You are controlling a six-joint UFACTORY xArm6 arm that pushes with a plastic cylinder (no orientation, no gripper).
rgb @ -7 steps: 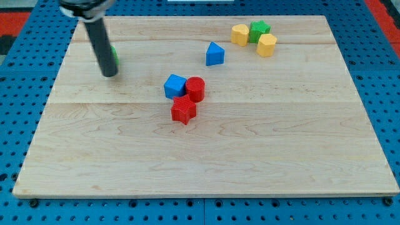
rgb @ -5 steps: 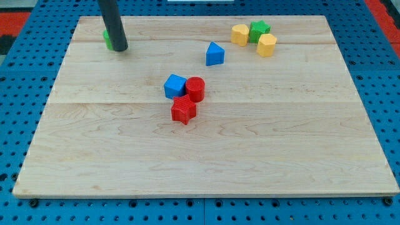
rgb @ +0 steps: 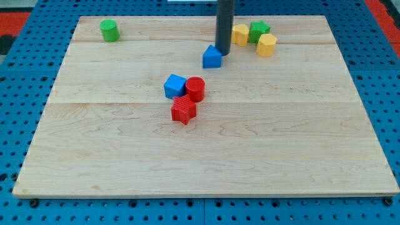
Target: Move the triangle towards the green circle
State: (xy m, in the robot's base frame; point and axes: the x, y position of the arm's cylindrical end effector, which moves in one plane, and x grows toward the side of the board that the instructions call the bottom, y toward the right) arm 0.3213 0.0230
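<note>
Blue triangle (rgb: 212, 57) is sitting upper-centre on the counter (rgb: 200, 150); I am placing my tip (rgb: 223, 54) touching its right side, opposite the far-left green circle (rgb: 110, 30), ready to push leftward; no gripper is fitted.

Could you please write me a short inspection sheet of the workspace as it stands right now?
Surface: wooden board, flat on a blue pegboard.
Job's things: blue triangle at centre top; green circle at the top left corner, far apart.
Clutter: blue cube, red cylinder and red star clustered mid-board; two yellow blocks flanking a green star, top right.
Grippers: none; my tip touches the triangle's right side.
Cables: nothing seen.
Surroundings: red patches at the top corners.
</note>
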